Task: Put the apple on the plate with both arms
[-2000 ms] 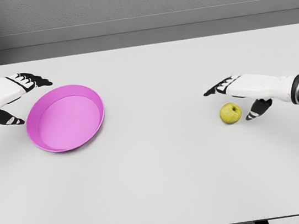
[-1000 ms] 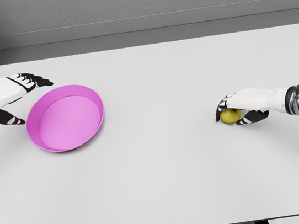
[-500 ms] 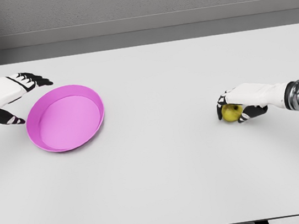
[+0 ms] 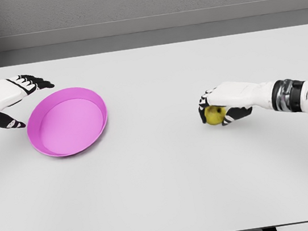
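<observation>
Now yellow-green apple sits under curled fingers.

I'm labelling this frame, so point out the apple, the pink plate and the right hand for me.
apple (image 4: 216, 116), head view, on its yellow-green side below the fingers.
pink plate (image 4: 99, 98), head view, on its right rim.
right hand (image 4: 227, 96), head view, on the white back of the hand.

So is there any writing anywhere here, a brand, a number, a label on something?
None: no readable text on the pink plate, the apple, the table, the right hand or the left hand.
</observation>
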